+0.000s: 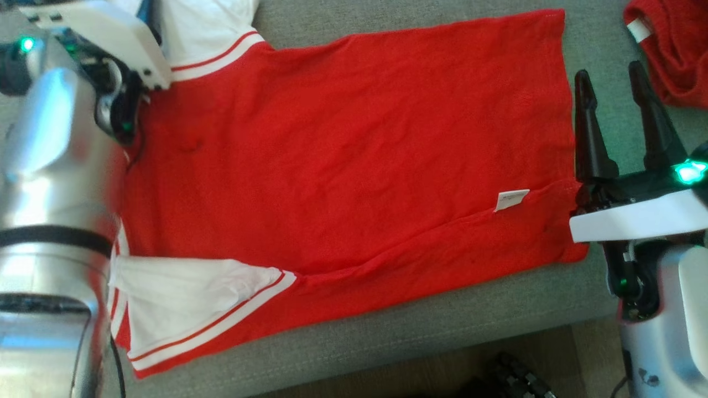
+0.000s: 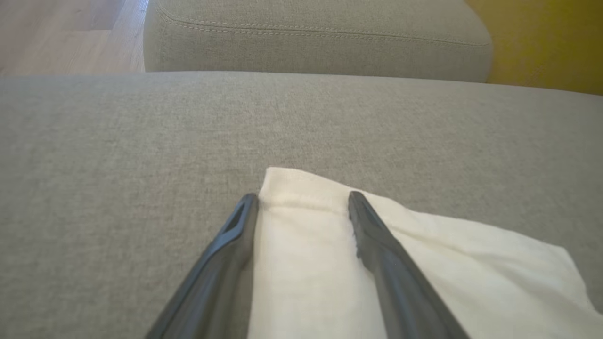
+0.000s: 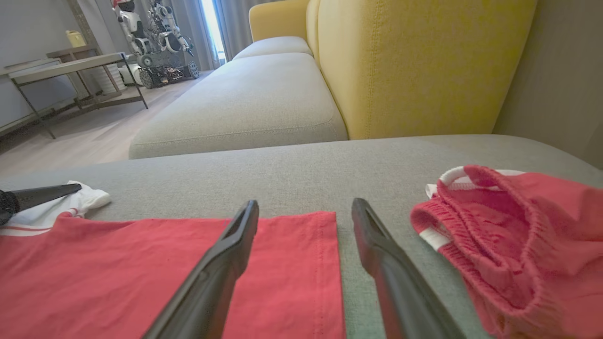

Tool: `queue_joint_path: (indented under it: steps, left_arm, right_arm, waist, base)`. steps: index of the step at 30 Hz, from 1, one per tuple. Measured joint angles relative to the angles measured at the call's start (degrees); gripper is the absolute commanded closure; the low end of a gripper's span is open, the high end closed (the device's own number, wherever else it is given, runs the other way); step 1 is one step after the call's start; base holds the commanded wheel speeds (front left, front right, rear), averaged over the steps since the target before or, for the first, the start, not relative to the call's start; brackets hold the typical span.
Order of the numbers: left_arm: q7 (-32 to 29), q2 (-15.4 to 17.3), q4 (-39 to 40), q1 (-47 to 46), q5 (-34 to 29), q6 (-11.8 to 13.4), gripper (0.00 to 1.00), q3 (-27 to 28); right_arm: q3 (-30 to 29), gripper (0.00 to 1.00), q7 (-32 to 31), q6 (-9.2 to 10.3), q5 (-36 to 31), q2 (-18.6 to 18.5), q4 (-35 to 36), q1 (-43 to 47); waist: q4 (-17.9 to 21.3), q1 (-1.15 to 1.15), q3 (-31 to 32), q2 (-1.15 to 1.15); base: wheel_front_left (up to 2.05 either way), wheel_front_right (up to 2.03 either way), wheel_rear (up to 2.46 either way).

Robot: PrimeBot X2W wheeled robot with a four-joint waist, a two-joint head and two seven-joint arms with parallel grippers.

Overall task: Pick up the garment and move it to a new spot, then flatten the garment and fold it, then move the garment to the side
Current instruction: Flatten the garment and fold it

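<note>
On the grey sofa cushion (image 1: 442, 326), the red garment (image 1: 343, 155) lies spread flat, sleeves toward the robot's left. The left gripper (image 2: 302, 197) is fully open over the far white sleeve (image 2: 306, 263), gripping nothing. The right gripper (image 1: 608, 70) is fully open at the hem, holding nothing. A crumpled second red garment (image 1: 675, 50) lies near it.

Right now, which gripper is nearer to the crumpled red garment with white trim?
Right. The right gripper is beside the crumpled red garment; the left gripper is far off, over a white sleeve.
</note>
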State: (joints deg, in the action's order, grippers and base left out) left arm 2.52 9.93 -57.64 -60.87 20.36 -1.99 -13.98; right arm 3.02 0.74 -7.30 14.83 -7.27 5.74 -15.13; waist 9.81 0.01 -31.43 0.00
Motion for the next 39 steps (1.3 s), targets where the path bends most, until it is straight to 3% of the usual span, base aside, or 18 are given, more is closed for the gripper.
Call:
queue_joint_path:
  steps: [4,5,6,7,18,32,33,35,36,39]
  left_arm:
    - [0.01,-0.14,-2.59,-1.83,0.04,0.33,0.00,-0.14]
    - [0.01,-0.18,-3.21,-2.09,0.31,-0.25,0.08,-0.25]
    - [0.01,-0.21,-3.86,-2.41,0.33,-0.75,0.71,-0.44]
    - [0.01,-0.33,-4.48,-2.78,0.48,-1.07,1.00,-0.46]
    - [6.27,-3.65,-6.93,-3.35,-0.13,-2.13,1.00,-3.38]
    - [10.47,-7.16,-2.24,-5.73,-0.03,-4.10,1.00,-5.94]
    - [10.70,-7.17,-1.98,-5.73,0.03,-4.12,1.00,-6.00]
    - [10.74,-7.26,-1.68,-5.65,0.69,-4.13,1.00,-6.04]
    - [10.96,-7.32,-1.48,-5.45,1.01,-4.13,1.00,-6.09]
    - [11.21,-7.30,-0.57,-4.91,1.14,-4.13,1.00,-6.10]
  right_arm:
    - [-0.15,0.00,0.09,0.00,0.42,-0.05,-0.73,-0.53]
    - [-0.30,0.00,0.09,0.00,0.65,-0.09,-0.85,-0.96]
    - [-0.46,0.00,0.09,0.00,0.88,-0.22,-1.04,-1.33]
    - [-0.79,0.00,0.07,0.00,1.30,-0.41,-1.35,-1.74]
    - [-4.71,0.00,-6.15,0.00,9.27,-7.37,-10.69,-9.03]
    - [1.91,0.00,-19.54,0.00,15.85,-14.74,-23.50,-16.52]
    - [2.14,0.18,-20.48,0.00,16.28,-15.16,-23.70,-16.99]
    - [2.16,0.94,-21.32,0.00,17.17,-15.40,-23.95,-17.80]
    - [2.25,1.00,-22.02,0.00,17.63,-15.43,-24.20,-18.08]
    - [2.23,1.00,-21.79,0.00,18.23,-15.49,-23.92,-18.12]
  waist:
    - [0.06,0.00,-0.24,0.00]
    - [0.00,0.00,-0.22,0.00]
    - [-0.06,0.00,-0.16,0.00]
    - [-0.16,0.00,-0.08,0.00]
    - [-3.82,0.00,0.85,0.00]
    - [-10.47,0.00,0.18,0.00]
    - [-10.66,0.00,0.21,0.00]
    - [-10.93,0.00,0.40,0.00]
    - [-11.06,0.00,0.64,0.00]
    - [-11.12,0.00,1.08,0.00]
  base:
    - [0.00,0.00,0.00]
    - [0.00,0.00,0.00]
    - [0.00,0.00,0.00]
    - [0.00,0.00,0.00]
    - [0.00,0.00,0.00]
    - [0.00,0.00,0.00]
    - [0.00,0.00,0.00]
    - [0.00,0.00,0.00]
    - [0.00,0.00,0.00]
    - [0.00,0.00,0.00]
